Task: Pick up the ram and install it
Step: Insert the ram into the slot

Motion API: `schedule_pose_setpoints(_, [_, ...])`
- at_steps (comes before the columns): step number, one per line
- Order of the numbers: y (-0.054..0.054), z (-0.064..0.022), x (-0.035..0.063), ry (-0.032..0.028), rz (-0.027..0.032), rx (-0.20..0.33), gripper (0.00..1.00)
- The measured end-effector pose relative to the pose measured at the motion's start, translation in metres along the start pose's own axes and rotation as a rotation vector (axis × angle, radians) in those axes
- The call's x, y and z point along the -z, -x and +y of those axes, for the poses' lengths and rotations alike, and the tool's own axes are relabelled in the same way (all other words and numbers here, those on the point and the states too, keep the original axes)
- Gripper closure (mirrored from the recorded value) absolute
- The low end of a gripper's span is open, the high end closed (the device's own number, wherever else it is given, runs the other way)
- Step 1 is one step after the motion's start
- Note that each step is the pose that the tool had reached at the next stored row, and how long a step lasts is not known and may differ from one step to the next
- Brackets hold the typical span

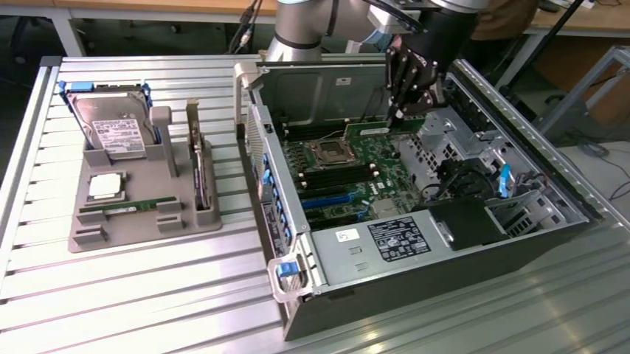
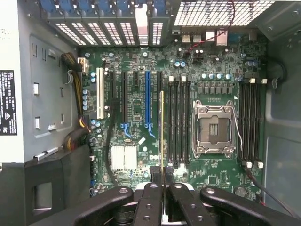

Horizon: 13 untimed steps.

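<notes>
1. pincer point(image 1: 403, 112) is clenched on the ram point(image 1: 380, 130), with its black fingers pinching the stick's upper edge from both sides.
2. the ram hangs inside the open computer case point(image 1: 335, 262), over the far part of the motherboard point(image 1: 359, 169). its long side is level, and its green face and pale label are turned toward the exterior camera.
3. in the wrist view the ram point(image 2: 162, 132) shows edge-on as a thin gold-tinted line. it runs out from between the fingertips point(image 2: 178, 195), parallel to the long slots on the board.
4. that line lies between a blue expansion slot point(image 2: 148, 101) and a bank of black memory slots point(image 2: 181, 122), just beside the nearest black slot. whether the ram's lower edge touches the board cannot be told.
5. past that bank sits the processor socket point(image 2: 215, 129), a metal frame around a dark centre. a second bank of memory slots point(image 2: 249, 122) lies on its far side.
6. the case lies on its side on the ribbed metal worktop point(image 1: 147, 302), open side up. the arm reaches down into it from above.
7. at the exterior view's left, well apart from the case, a grey holder point(image 1: 147, 228) rests on the worktop. it carries a hard drive point(image 1: 113, 129) with blue rails and, nearer the camera, a square silver processor chip point(image 1: 106, 186).
</notes>
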State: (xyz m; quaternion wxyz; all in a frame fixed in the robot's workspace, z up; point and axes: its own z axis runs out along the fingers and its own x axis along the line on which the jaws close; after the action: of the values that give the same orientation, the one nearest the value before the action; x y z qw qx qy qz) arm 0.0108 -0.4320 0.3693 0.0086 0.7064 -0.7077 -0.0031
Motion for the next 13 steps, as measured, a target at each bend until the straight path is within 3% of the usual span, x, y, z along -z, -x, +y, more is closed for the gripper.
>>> schedule_pose_setpoints(13, [0.0001,-0.0002,-0.0090,0.0000,0.0001,0.000,0.88])
